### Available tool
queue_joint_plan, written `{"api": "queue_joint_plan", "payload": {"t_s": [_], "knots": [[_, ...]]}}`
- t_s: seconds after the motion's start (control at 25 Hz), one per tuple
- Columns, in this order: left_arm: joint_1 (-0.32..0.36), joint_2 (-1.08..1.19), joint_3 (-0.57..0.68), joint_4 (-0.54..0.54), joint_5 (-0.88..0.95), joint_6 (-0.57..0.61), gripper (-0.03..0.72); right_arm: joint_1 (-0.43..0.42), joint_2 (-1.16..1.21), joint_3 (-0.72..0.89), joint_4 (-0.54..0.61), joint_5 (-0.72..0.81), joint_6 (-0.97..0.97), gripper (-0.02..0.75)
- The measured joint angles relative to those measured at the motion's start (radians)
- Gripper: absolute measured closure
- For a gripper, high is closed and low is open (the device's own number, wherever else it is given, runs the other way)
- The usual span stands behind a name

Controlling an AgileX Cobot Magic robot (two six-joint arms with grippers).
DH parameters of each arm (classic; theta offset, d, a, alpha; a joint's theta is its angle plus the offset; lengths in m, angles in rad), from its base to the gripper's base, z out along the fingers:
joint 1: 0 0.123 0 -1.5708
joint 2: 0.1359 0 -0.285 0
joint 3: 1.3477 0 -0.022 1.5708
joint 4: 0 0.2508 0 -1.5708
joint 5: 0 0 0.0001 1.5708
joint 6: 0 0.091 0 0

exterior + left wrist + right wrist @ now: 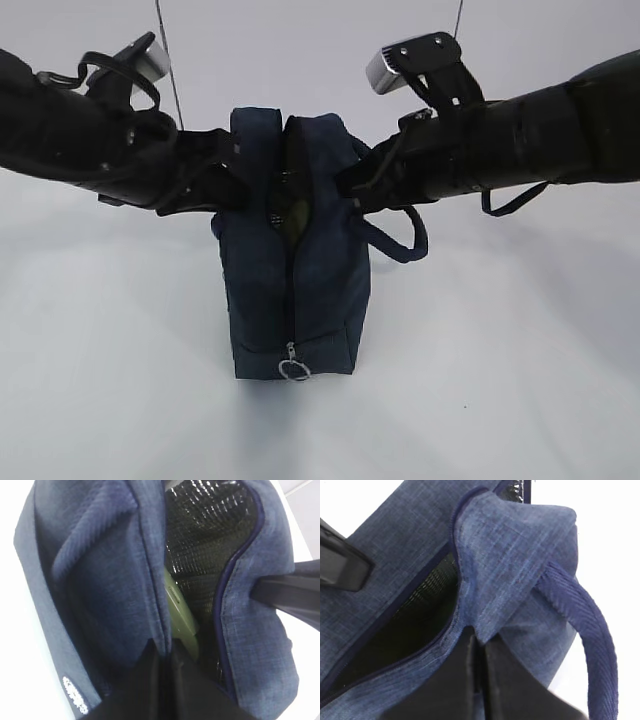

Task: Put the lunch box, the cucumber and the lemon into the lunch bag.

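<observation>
The left end effector point(162, 652) is clenched on one lip of the lunch bag point(290, 290), and the right end effector point(480, 647) pinches the opposite lip, spreading it. The lunch box point(181, 615) sits inside; cucumber and lemon are unseen, perhaps hidden in the bag.

The lunch bag point(292, 290) stands on the white worktop point(500, 380) with its top slit parted only a narrow way. The left end effector point(240, 190) pinches the left lip of the opening and the right end effector point(345, 190) pinches the right lip, so both arms crowd the mouth from either side. Inside, the pale green lunch box point(180, 612) stands on edge toward the right wall, leaving a dark slot beside it along the silvery lining point(210, 545). A strap handle point(400, 240) loops out on the right side. Bare worktop lies open around the bag's base
</observation>
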Motion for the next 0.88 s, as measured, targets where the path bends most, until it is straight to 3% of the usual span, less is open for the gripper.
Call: {"api": "queue_joint_plan", "payload": {"t_s": [0.36,0.52,0.64,0.76,0.88], "knots": [[0.0,0.0,0.0,0.0,-0.024,0.0,0.694,0.0,0.011,0.0,0.044,-0.013,0.0,0.715],[0.0,0.002,0.0,0.0,-0.025,0.0,0.67,0.0,0.011,-0.006,0.059,-0.013,0.0,0.568],[0.0,0.002,0.0,0.0,-0.029,0.006,0.556,0.0,0.011,-0.006,0.061,-0.014,0.0,0.425],[0.0,0.004,0.0,0.0,-0.031,0.006,0.423,0.0,0.011,-0.006,0.063,-0.014,0.0,0.384],[0.0,0.006,0.0,0.0,-0.022,0.006,0.356,0.0,0.005,-0.006,0.065,-0.014,0.0,0.374]]}}
